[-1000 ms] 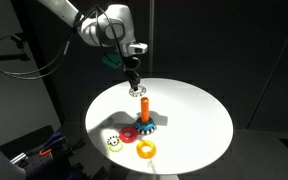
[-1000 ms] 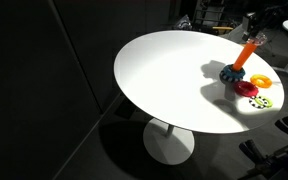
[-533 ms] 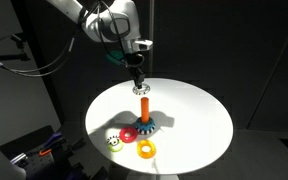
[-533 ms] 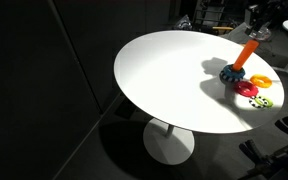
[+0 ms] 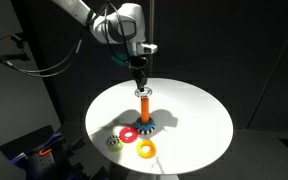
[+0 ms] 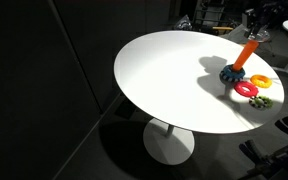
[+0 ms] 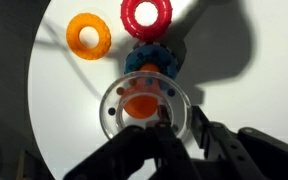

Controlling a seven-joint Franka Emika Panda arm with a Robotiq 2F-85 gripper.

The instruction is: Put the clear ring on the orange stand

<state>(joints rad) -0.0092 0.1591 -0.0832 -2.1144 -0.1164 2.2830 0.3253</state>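
- Wrist view: tool (image 7: 167, 130) is clenched on the near rim of the clear ring (image 7: 109, 108). The ring is held flat, and the top of the orange stand (image 7: 139, 103) shows through its hole.
- The ring looks roughly centred over the peg, probably so it can drop on cleanly; whether it has started down the peg can't be told from here.
- In an exterior view the tool (image 5: 139, 70) points straight down, with the clear ring (image 5: 142, 92) at the peg's top. The orange stand (image 5: 144, 108) stands upright on its blue gear-edged base.
- A vertical approach fits a vertical peg; a tilted ring would likely catch.
- Red ring (image 5: 129, 134) and yellow-orange ring (image 5: 145, 150) lie flat on the desk near the base, apart from each other and out of the tool's path. A small green piece (image 5: 113, 143) sits beside the red ring; it is another ring.
- Judgement: the task is almost done; lowering and letting go remain.
- Round white desk (image 6: 164, 75) has a plain matte top on a single pedestal, with everything grouped toward one edge.
- The room is dark with black surroundings, and light falls on the desk only.
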